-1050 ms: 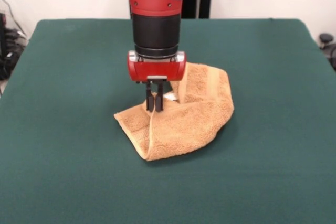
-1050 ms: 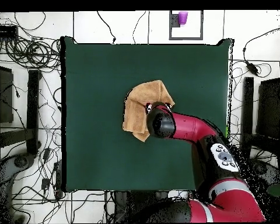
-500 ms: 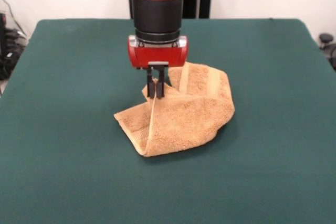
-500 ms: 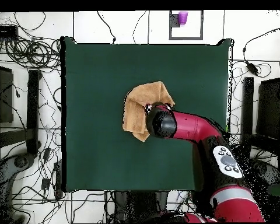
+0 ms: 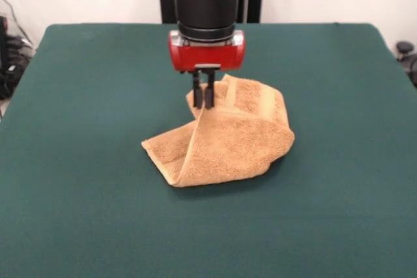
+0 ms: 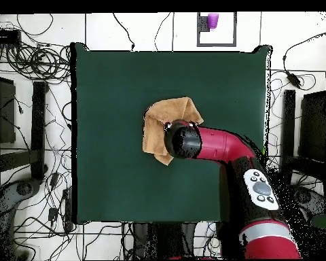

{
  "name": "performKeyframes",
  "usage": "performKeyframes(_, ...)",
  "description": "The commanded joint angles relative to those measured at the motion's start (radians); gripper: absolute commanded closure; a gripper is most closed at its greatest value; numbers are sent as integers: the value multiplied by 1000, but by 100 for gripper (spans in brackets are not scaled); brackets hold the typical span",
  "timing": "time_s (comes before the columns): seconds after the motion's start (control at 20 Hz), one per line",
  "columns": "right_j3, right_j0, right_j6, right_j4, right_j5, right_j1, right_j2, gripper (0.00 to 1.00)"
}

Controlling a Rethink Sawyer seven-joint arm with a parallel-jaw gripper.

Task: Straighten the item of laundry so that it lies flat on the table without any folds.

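Note:
The orange-tan towel (image 5: 228,141) lies crumpled and folded over itself near the middle of the dark green table (image 5: 78,161). My gripper (image 5: 203,99) comes straight down over the towel's far-left part. Its two black fingers stand close together, pinching a raised fold of the cloth, which slopes down from the tips. A paler band shows on the towel's far flap. In the overhead view the towel (image 6: 162,119) sits at the centre of the table (image 6: 104,170), partly under the arm's wrist (image 6: 183,141), which hides the gripper. No label shows.
The red and black arm (image 6: 227,153) reaches in from the table's robot-side right corner in the overhead view. Cables (image 6: 30,61) and dark stands surround the table on the floor. A purple cup (image 6: 212,20) sits beyond the far edge.

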Motion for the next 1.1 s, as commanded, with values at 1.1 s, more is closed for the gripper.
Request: performKeyframes(1.1,-384,353,452,226,798,83,-158,100)
